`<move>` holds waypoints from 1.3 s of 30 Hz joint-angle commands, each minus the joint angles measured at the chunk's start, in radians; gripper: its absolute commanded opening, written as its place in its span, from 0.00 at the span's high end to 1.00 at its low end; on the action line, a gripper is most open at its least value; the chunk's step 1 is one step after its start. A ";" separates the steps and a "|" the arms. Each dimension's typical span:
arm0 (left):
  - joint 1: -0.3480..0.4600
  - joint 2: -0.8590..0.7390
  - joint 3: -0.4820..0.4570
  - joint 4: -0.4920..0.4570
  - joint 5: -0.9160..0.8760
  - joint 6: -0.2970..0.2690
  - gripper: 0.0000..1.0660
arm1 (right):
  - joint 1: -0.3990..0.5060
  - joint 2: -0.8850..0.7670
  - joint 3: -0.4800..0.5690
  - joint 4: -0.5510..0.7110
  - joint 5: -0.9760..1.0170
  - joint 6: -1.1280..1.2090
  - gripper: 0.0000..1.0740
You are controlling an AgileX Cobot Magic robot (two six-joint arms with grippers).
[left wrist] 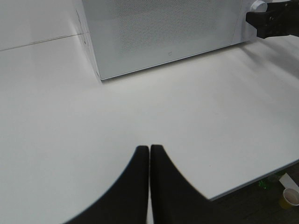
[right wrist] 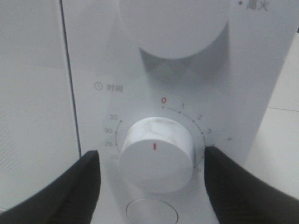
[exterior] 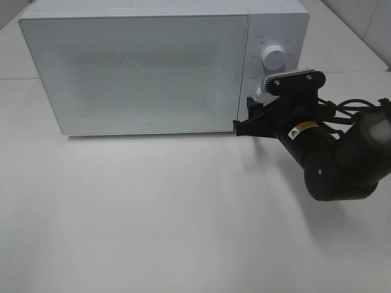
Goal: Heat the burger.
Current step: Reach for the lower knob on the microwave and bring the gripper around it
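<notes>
The microwave [exterior: 278,27] door [exterior: 134,73] is shut and speckled, hiding the inside. The right claw [right wrist: 152,161] sits open astride the timer dial [right wrist: 156,140]; the left claw [left wrist: 149,154] is closed.

microwave [exterior: 134,67]: door shut | timer dial [right wrist: 156,158]: at zero | cup [left wrist: 290,197]: apparently on floor

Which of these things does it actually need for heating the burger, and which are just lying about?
For the job: microwave, door shut; timer knob; right gripper, open either side of that knob. Burger not in view.
Lying about: paper cup on the floor; left gripper, shut, idle over the table.
</notes>
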State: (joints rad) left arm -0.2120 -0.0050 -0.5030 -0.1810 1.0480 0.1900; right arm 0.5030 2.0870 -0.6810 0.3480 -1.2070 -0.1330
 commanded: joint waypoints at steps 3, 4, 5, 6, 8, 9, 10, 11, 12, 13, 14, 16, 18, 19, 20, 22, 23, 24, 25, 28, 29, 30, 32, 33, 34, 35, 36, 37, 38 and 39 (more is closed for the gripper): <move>0.000 -0.016 0.003 -0.006 -0.010 -0.004 1.00 | -0.004 -0.006 -0.006 -0.008 -0.171 0.005 0.43; 0.000 -0.016 0.003 -0.006 -0.010 -0.004 1.00 | -0.004 -0.006 -0.006 -0.009 -0.171 0.005 0.42; 0.000 -0.016 0.003 -0.006 -0.010 -0.004 1.00 | -0.004 -0.006 -0.006 -0.009 -0.174 0.005 0.42; 0.000 -0.016 0.003 -0.006 -0.010 -0.004 1.00 | -0.004 -0.006 -0.006 -0.009 -0.174 0.005 0.42; 0.000 -0.016 0.003 -0.006 -0.010 -0.004 1.00 | -0.004 -0.006 -0.006 -0.010 -0.182 0.005 0.41; 0.000 -0.016 0.003 -0.006 -0.010 -0.004 1.00 | -0.004 -0.006 -0.006 -0.009 -0.190 0.005 0.40; 0.000 -0.016 0.003 -0.006 -0.010 -0.004 1.00 | -0.004 -0.006 -0.006 -0.009 -0.190 0.004 0.40; 0.000 -0.016 0.003 -0.006 -0.010 -0.004 1.00 | -0.004 -0.006 -0.006 -0.009 -0.190 0.004 0.40; 0.000 -0.016 0.003 -0.006 -0.010 -0.004 1.00 | -0.004 -0.006 -0.006 -0.009 -0.188 0.004 0.40; 0.000 -0.016 0.003 -0.006 -0.010 -0.004 1.00 | -0.004 -0.006 -0.005 -0.009 -0.187 0.004 0.40; 0.000 -0.016 0.003 -0.006 -0.010 -0.004 1.00 | -0.004 -0.006 -0.005 -0.009 -0.187 0.004 0.40; 0.000 -0.016 0.003 -0.006 -0.010 -0.004 1.00 | -0.004 -0.006 -0.005 -0.009 -0.190 0.004 0.40; 0.000 -0.016 0.003 -0.006 -0.010 -0.004 1.00 | -0.004 -0.009 -0.001 -0.009 -0.197 0.004 0.40; 0.000 -0.016 0.003 -0.006 -0.010 -0.004 1.00 | -0.004 -0.019 0.013 -0.009 -0.197 0.004 0.40; 0.000 -0.016 0.003 -0.006 -0.010 -0.004 1.00 | -0.004 -0.019 0.013 -0.009 -0.197 0.004 0.40; 0.000 -0.016 0.003 -0.006 -0.010 -0.004 1.00 | -0.004 -0.031 0.030 -0.008 -0.196 0.005 0.40; 0.000 -0.016 0.003 -0.006 -0.010 -0.004 1.00 | -0.004 -0.031 0.030 -0.008 -0.196 0.005 0.40; 0.000 -0.016 0.003 -0.006 -0.010 -0.004 1.00 | -0.004 -0.031 0.030 -0.008 -0.197 0.005 0.40; 0.000 -0.016 0.003 -0.006 -0.010 -0.004 1.00 | -0.004 -0.031 0.030 -0.008 -0.197 0.005 0.40; 0.000 -0.016 0.003 -0.006 -0.010 -0.004 1.00 | -0.004 -0.031 0.030 -0.009 -0.198 0.004 0.40; 0.000 -0.016 0.003 -0.006 -0.010 -0.004 1.00 | -0.004 -0.031 0.030 -0.010 -0.198 0.004 0.40; 0.000 -0.016 0.003 -0.006 -0.010 -0.004 1.00 | -0.004 -0.031 0.030 -0.013 -0.198 0.004 0.40; 0.000 -0.016 0.003 -0.006 -0.010 -0.004 1.00 | -0.004 -0.031 0.030 -0.013 -0.198 0.004 0.40; 0.000 -0.016 0.003 -0.006 -0.010 -0.004 1.00 | -0.004 -0.031 0.030 -0.013 -0.198 0.004 0.40; 0.000 -0.016 0.003 -0.006 -0.010 -0.004 1.00 | -0.004 -0.031 0.030 -0.013 -0.198 0.004 0.40; 0.000 -0.016 0.003 -0.006 -0.010 -0.004 1.00 | -0.004 -0.031 0.029 -0.015 -0.198 0.004 0.40; 0.000 -0.016 0.003 -0.006 -0.010 -0.004 1.00 | -0.004 -0.031 0.029 -0.015 -0.198 0.004 0.40; 0.000 -0.016 0.003 -0.006 -0.010 -0.004 1.00 | -0.004 -0.031 0.029 -0.015 -0.198 0.004 0.40; 0.000 -0.016 0.003 -0.006 -0.010 -0.004 1.00 | -0.004 -0.031 0.029 -0.015 -0.198 0.004 0.40; 0.000 -0.016 0.003 -0.006 -0.010 -0.004 1.00 | -0.004 -0.031 0.029 -0.015 -0.198 0.004 0.40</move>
State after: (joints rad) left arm -0.2120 -0.0050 -0.5030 -0.1810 1.0480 0.1900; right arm 0.5030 2.0700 -0.6480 0.3480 -1.2080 -0.1330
